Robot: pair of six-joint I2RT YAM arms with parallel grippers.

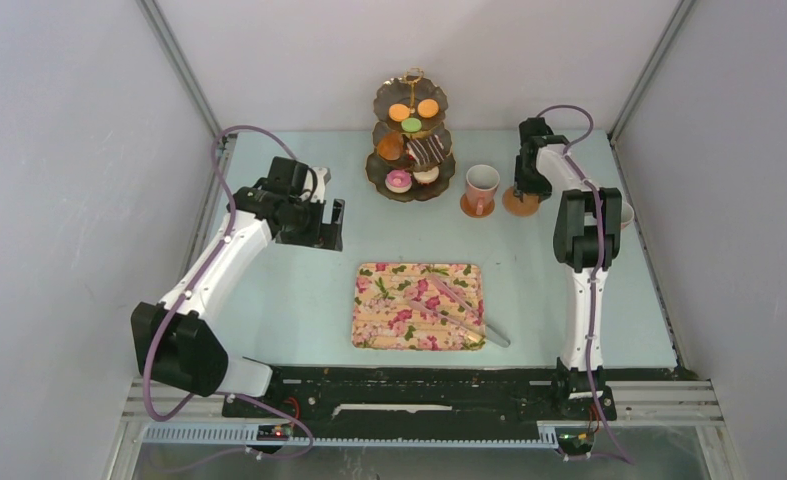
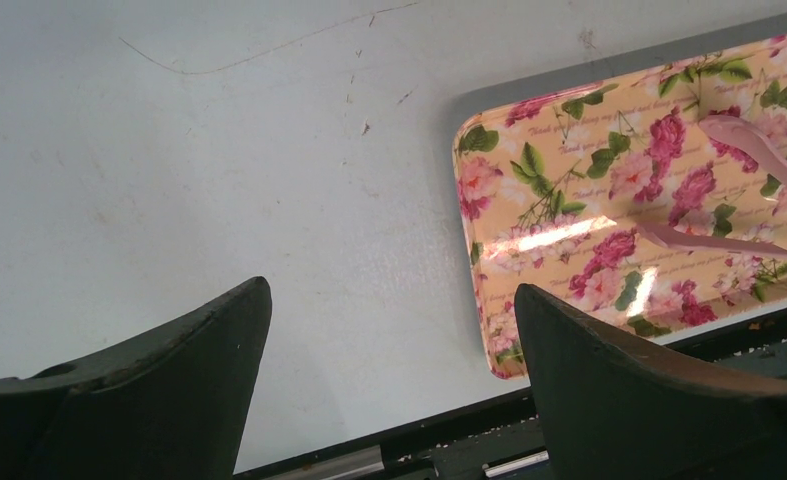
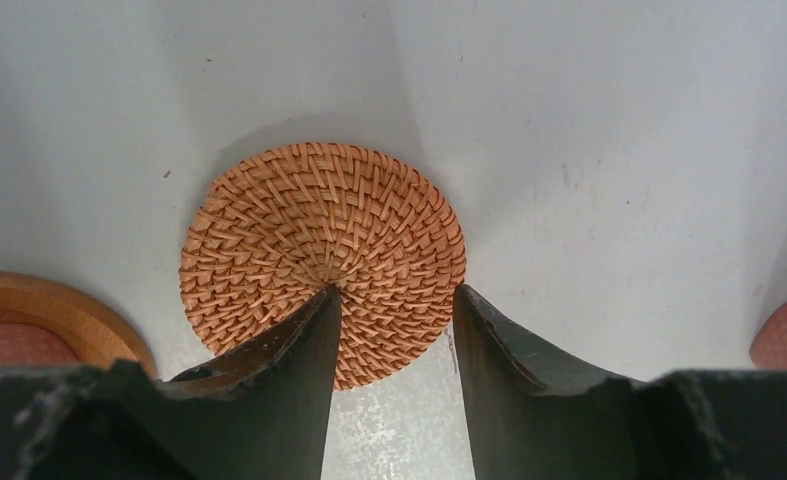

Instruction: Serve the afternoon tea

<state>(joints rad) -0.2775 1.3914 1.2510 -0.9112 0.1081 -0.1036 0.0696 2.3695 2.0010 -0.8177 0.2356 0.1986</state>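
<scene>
The right hand (image 3: 397, 292) stands half-open over the woven coaster (image 3: 319, 230), with one finger above its centre, the other at its right rim, and nothing clamped. The coaster lies flat on the desk (image 3: 609, 150) just beside the pink mug (image 1: 481, 185). To lift it well, I judge the hand should get the rim squarely between its fingers and close gently, so the flat weave does not skid; the left hand (image 2: 391, 290) hangs wide open and empty beside the floral tray (image 2: 569, 200).

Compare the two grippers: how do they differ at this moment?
The left gripper has its jaws wide apart; the right gripper holds them much narrower. The left gripper hangs over bare table beside the tray; the right gripper is over a woven coaster, near the mug. Both are open and hold nothing.
</scene>
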